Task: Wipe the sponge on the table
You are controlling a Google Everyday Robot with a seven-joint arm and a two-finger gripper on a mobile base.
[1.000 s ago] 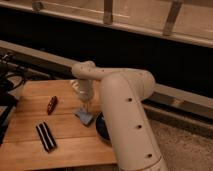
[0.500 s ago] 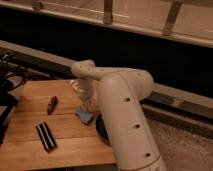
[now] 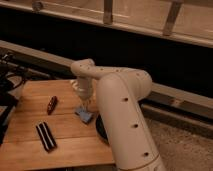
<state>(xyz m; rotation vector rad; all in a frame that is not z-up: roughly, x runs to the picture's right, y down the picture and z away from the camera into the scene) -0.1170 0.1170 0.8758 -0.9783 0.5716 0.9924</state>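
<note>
A small light-blue sponge (image 3: 84, 115) lies flat on the light-brown wooden table (image 3: 30, 100), near its right side. My gripper (image 3: 83, 102) comes down from the white arm directly over the sponge's upper edge and appears to touch it. The arm's bulky white body covers the table's right edge and part of the sponge's surroundings.
A small dark-red object (image 3: 51, 104) lies left of the sponge. A black rectangular block with a pale stripe (image 3: 45, 136) rests near the table's front left. Dark cables and equipment (image 3: 7, 85) sit off the left edge. A dark ledge runs behind the table.
The gripper and the sponge have barely moved. The other objects have stayed put.
</note>
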